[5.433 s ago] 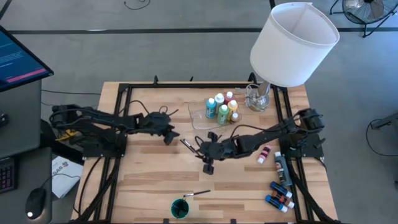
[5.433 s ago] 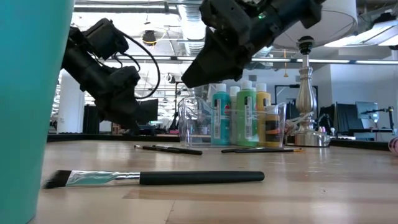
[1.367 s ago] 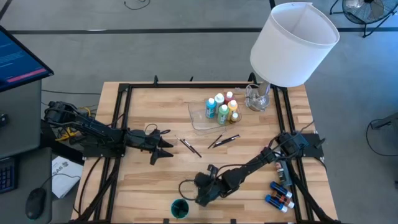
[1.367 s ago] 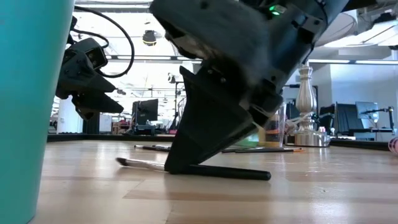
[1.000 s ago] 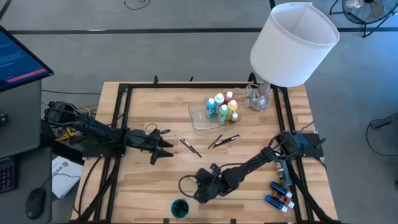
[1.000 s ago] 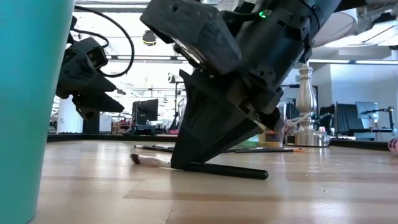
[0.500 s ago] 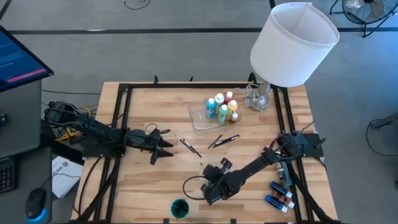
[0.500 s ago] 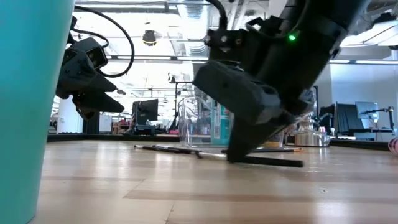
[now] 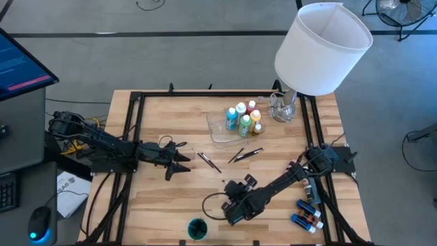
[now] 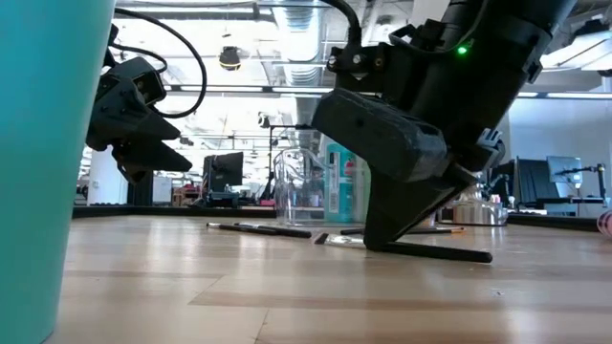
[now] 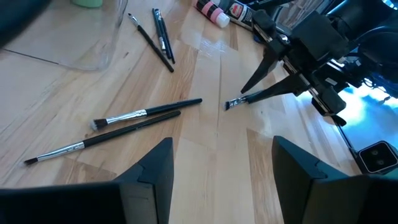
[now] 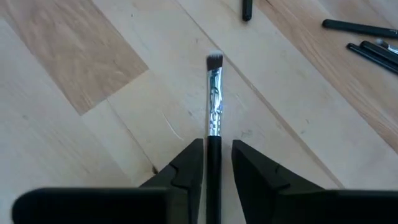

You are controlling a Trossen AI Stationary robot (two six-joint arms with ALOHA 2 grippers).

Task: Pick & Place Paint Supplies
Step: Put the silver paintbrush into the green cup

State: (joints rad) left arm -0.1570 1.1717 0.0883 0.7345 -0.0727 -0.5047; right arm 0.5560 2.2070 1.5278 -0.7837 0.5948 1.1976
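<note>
Now: right gripper straddles a brush on the near centre of the table

Over at the left side, the left gripper [image 9: 179,166] hovers above the wood with its fingers spread wide and nothing between them. Just to its right lie two thin brushes [image 9: 208,162], close together. Near the front edge stands a teal cup [image 9: 198,229]. Beside it, the right gripper [image 12: 216,146] is lowered to the table; its fingers sit narrowly apart on either side of a dark-handled brush [image 12: 214,99], whose bristles lie on the wood, with a thin gap on each side. Farther back, the paint bottles [image 9: 244,117] stand in the clear tray [image 9: 217,130], with three more brushes [image 9: 246,154] just in front. More small bottles [image 9: 307,213] lie at the right edge
</note>
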